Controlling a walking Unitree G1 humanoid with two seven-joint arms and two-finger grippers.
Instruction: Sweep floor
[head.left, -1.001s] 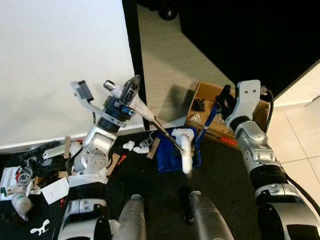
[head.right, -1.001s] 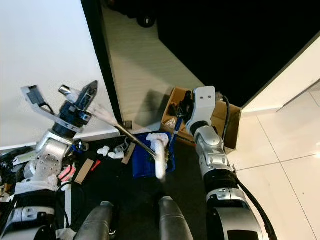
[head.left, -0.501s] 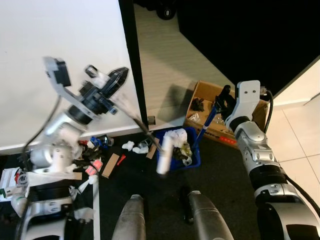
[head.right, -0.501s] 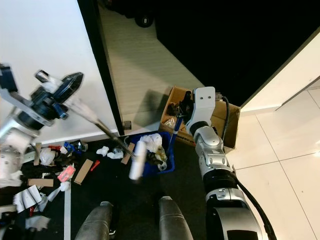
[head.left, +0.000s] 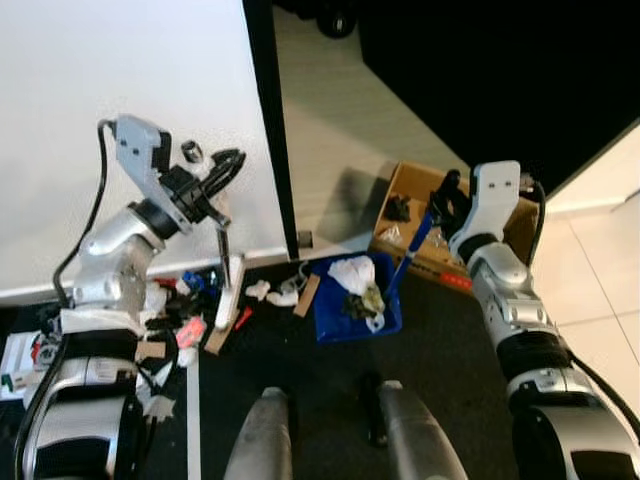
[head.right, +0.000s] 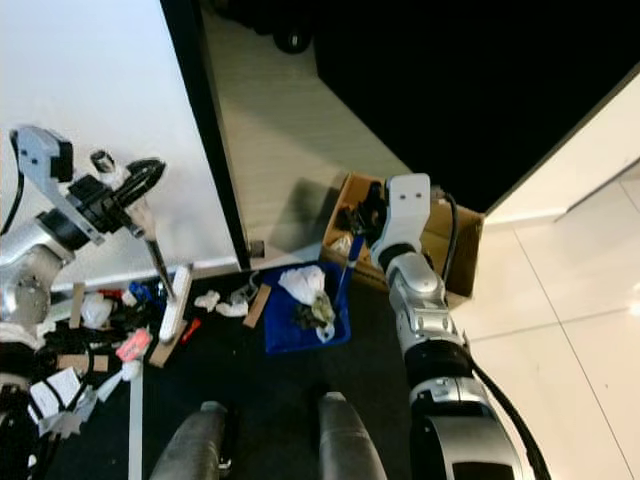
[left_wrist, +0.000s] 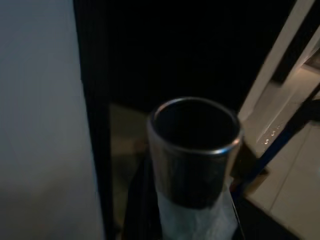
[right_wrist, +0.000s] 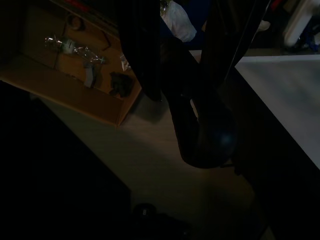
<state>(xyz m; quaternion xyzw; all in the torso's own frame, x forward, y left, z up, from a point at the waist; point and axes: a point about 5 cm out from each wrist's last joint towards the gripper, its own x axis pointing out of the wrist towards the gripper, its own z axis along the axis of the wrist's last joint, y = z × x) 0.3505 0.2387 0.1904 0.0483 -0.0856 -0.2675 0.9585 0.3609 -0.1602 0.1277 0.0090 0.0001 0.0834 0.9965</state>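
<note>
- my left gripper (head.left: 222, 172) is raised in front of the white wall (head.left: 120, 90), its fingers closed around the top of the broom handle (head.left: 222, 245); in the left wrist view i see the handle's metal end (left_wrist: 194, 145) with white wrap under it.
- the handle runs nearly straight down to the white broom head (head.left: 233, 292), which rests on the dark floor (head.left: 440, 340) at the edge of the litter.
- the litter pile (head.left: 165, 320) lies along the foot of the wall on my left: white scraps, bits of cardboard, small red and blue pieces.
- a few white scraps (head.left: 272, 293) and a cardboard strip (head.left: 306, 296) lie between the broom head and the dustpan.
- the blue dustpan (head.left: 357, 300) sits on the floor ahead of my legs, holding white crumpled paper (head.left: 352, 273) and some darker bits.
- my right gripper (head.left: 443, 203) is closed on the top of the dustpan's blue handle (head.left: 412, 250), which slants up from the pan.
- behind the right gripper is an open cardboard box (head.left: 420, 215) with small items inside; the right wrist view shows a clear plastic bottle (right_wrist: 70, 47) in it.
</note>
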